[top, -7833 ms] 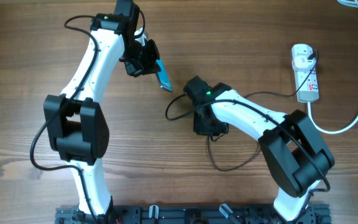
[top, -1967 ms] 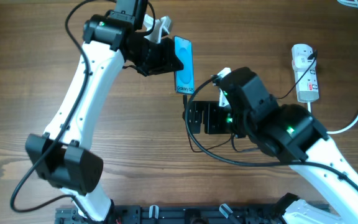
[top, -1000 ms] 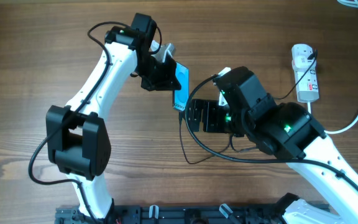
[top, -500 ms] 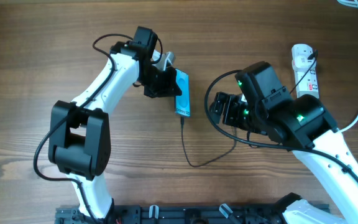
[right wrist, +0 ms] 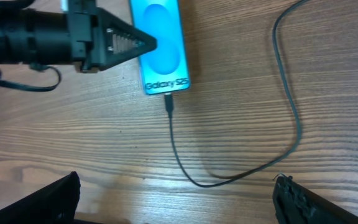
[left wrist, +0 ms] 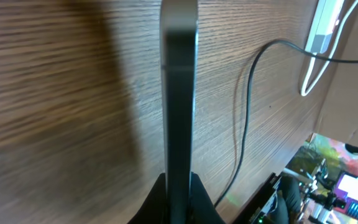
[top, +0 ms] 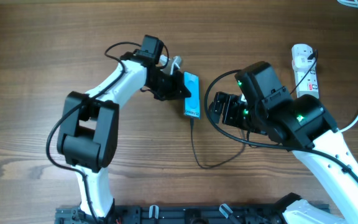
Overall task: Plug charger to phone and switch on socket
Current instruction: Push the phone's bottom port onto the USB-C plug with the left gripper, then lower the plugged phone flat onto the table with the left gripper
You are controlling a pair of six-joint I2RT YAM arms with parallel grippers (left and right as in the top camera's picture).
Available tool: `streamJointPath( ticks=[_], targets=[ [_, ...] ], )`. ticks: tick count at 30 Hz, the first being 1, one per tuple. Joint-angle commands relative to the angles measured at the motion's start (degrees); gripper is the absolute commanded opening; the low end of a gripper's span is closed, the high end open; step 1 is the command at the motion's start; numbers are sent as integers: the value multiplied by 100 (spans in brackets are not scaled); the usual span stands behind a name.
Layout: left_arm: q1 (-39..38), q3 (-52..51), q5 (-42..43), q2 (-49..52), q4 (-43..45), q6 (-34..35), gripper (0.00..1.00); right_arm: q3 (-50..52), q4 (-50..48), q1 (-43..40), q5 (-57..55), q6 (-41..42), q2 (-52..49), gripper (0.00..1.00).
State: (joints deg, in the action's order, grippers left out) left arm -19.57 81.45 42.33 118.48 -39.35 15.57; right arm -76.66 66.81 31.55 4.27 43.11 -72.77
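The phone (top: 192, 94), turquoise screen up, hangs low over the table with my left gripper (top: 183, 88) shut on its long side. In the left wrist view the phone (left wrist: 179, 74) shows edge-on between the black fingers (left wrist: 157, 202). The right wrist view shows the phone (right wrist: 161, 50) with its "Galaxy S25" text and the charger's connector tip (right wrist: 169, 101) seated in its bottom edge. The thin black charger cable (top: 199, 158) loops down and back toward the right arm. My right gripper (top: 221, 110) stands open and empty just right of the phone. The white socket (top: 306, 73) lies at the far right.
A thick white cord (top: 353, 118) runs from the socket along the right edge of the table. The black plug (top: 307, 62) sits in the socket's top outlet. Bare wood (top: 30, 74) spreads left of the left arm.
My left gripper has carried the phone right and lower, with the cable trailing from its bottom edge. The right gripper rose well above the table, then stayed still for the last half second.
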Motion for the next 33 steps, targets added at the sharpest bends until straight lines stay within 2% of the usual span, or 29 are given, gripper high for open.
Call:
streamJointPath(
  ticks=[1, 11, 33],
  targets=[
    [-162, -20, 271, 48, 236, 39, 4, -122, -31, -13, 70, 55, -15, 100],
    [-396, -20, 286, 227, 363, 293, 4, -122, -98, -13, 179, 55, -15, 100],
    [-498, -24, 39, 321, 358, 293, 7, -122, -98, -13, 177, 52, -15, 100]
  ],
)
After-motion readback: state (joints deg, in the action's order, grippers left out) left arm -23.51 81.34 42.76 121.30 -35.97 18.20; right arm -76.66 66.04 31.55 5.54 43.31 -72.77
